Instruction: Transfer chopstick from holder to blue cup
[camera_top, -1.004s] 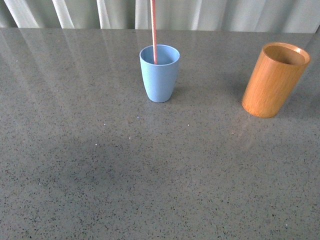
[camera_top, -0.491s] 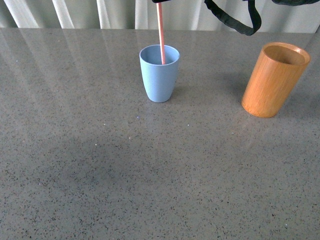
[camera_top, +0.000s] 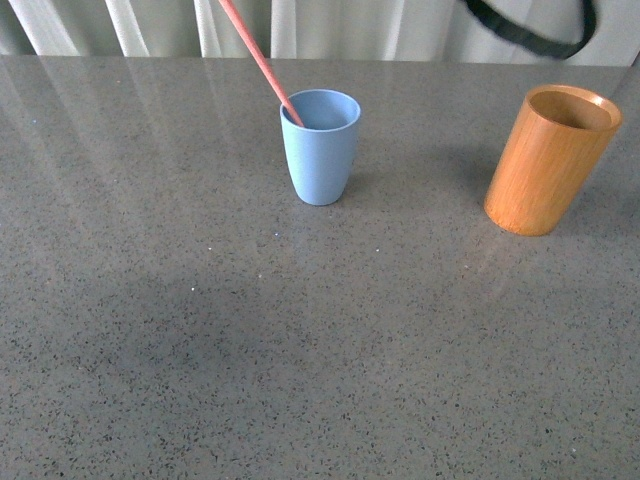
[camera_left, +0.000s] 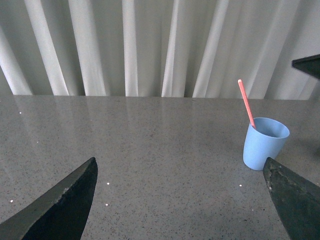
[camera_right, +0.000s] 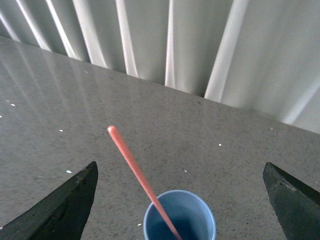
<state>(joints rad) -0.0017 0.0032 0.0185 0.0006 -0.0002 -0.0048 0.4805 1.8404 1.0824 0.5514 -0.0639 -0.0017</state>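
The pink-red chopstick (camera_top: 258, 57) stands in the light-blue cup (camera_top: 320, 150) and leans to the left against its rim, free of any gripper. The orange-brown wooden holder (camera_top: 548, 160) stands empty at the right. In the right wrist view the cup (camera_right: 180, 220) and the chopstick (camera_right: 137, 172) lie below my open right gripper (camera_right: 180, 212), whose fingers are spread wide apart. In the left wrist view the cup (camera_left: 265, 142) with the chopstick (camera_left: 246, 102) is off to one side of my open, empty left gripper (camera_left: 180, 200).
A grey speckled table (camera_top: 250, 340) carries both cups. White curtains (camera_top: 150, 25) hang behind its far edge. A black cable loop (camera_top: 530, 30) of the right arm shows at the top above the holder.
The chopstick stood upright in the blue cup and now leans left against the rim, let go. The right arm's black cable has moved right and up.
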